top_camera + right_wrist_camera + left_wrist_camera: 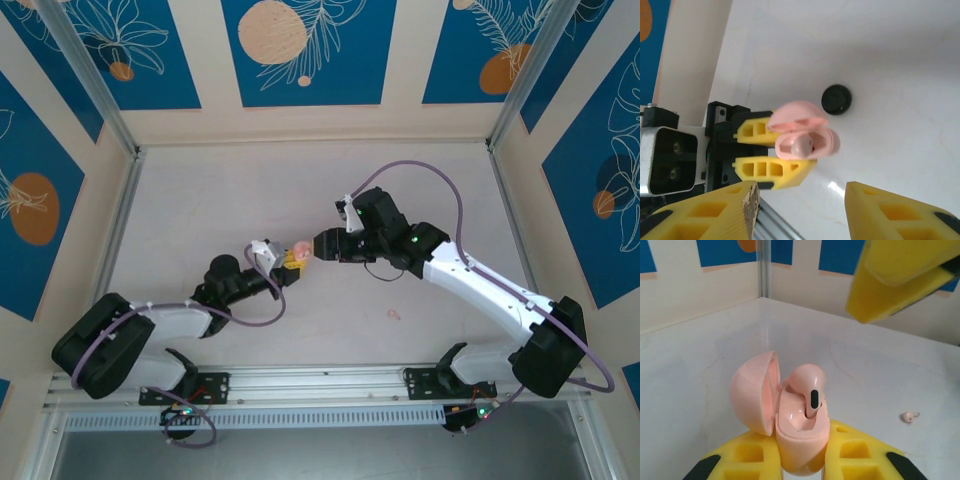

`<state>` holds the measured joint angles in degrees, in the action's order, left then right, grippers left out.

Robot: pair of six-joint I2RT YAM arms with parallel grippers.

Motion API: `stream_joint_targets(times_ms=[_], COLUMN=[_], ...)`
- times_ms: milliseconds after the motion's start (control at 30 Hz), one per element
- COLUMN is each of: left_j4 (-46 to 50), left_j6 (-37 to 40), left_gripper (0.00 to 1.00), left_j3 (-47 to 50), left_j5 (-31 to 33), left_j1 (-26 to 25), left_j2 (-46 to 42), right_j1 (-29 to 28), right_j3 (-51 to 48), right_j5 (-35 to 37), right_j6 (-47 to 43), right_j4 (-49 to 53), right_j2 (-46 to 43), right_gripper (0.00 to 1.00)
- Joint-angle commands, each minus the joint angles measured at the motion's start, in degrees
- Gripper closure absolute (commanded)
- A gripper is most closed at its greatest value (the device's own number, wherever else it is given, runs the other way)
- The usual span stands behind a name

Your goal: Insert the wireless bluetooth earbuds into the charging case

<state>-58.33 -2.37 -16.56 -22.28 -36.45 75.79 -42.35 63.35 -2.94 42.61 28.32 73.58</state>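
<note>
My left gripper [800, 442] is shut on the base of an open pale pink charging case [801, 432], whose lid [752, 390] is swung to the left. One pink earbud [807, 386] stands in a socket of the case, its head sticking up above the rim. A second pink earbud [910, 416] lies loose on the table, to the right. My right gripper [801, 192] is open with nothing between its fingers, just off the case [807, 137] with its earbud [803, 146]. From above, the two grippers [290, 262] [322, 245] meet at the case [301, 250].
A black round case [836, 98] lies shut on the white table beyond the pink one. The loose pink earbud [393, 314] lies near the right arm. Walls enclose the table [200, 200] on three sides.
</note>
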Motion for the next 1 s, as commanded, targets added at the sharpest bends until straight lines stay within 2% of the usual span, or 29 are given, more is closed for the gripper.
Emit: stream_joint_targets(times_ms=[0,233,967], left_j4=[5.72,10.07,11.92], left_j6=[5.34,7.7,7.36], left_gripper=[0.85,0.85,0.86], left_j3=[-0.76,-0.78,-0.58], left_j5=[3.03,3.79,4.18], left_j1=[-0.5,-0.59,-0.75], left_j2=[-2.72,-5.09,-7.15], right_j1=[-1.55,-2.74,-2.78], right_j3=[2.0,6.17,10.38], right_j5=[1.04,1.06,-3.97], right_j6=[9.32,9.29,7.66], right_j4=[6.53,6.99,3.51], right_j2=[0.16,4.65,14.2], right_gripper=[0.54,0.63,0.69])
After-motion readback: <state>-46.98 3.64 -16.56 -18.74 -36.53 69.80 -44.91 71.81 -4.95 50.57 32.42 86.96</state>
